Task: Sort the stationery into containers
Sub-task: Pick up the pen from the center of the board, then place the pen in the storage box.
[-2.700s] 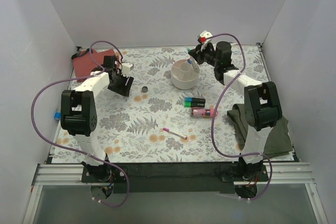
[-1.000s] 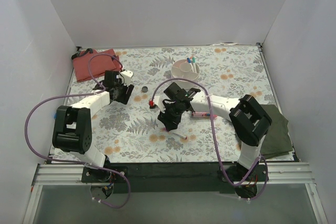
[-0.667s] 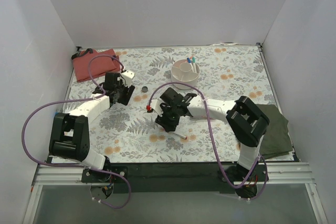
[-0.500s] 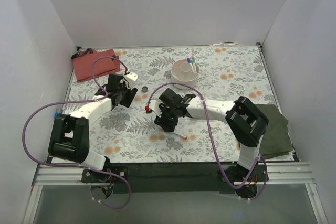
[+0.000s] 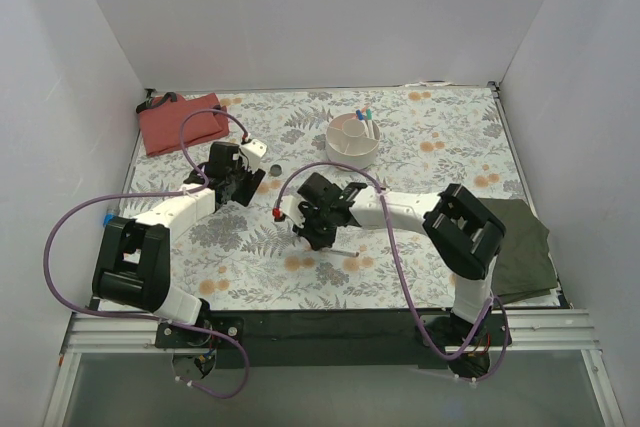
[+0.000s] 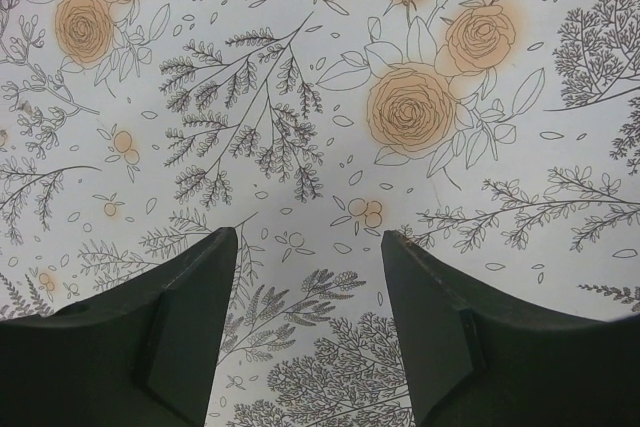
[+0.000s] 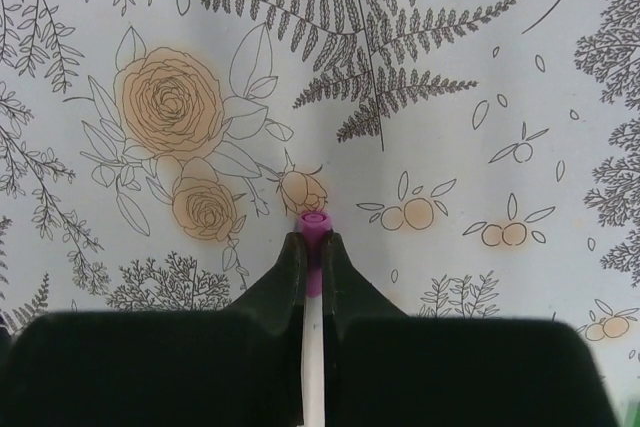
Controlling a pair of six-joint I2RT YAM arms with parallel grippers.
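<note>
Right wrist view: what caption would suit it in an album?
Right gripper shut on a thin white pen at its pink cap, flowered table cover beneath.

Place: robot lab test cell
Enclosure: plain white walls (image 5: 320,17) on three sides
Rig: left arm (image 5: 175,207), right arm (image 5: 400,209) mounted by aluminium rail (image 5: 110,327); loose purple cable (image 5: 47,247)
Surface: floral-print table cover (image 5: 440,147)

White links and black joints form the left arm (image 5: 175,209) and the right arm (image 5: 400,209); 1 purple cable (image 5: 46,252) loops along each. The left gripper (image 6: 310,247) and the right gripper (image 7: 312,244) carry 2 matte black fingers apiece.
</note>
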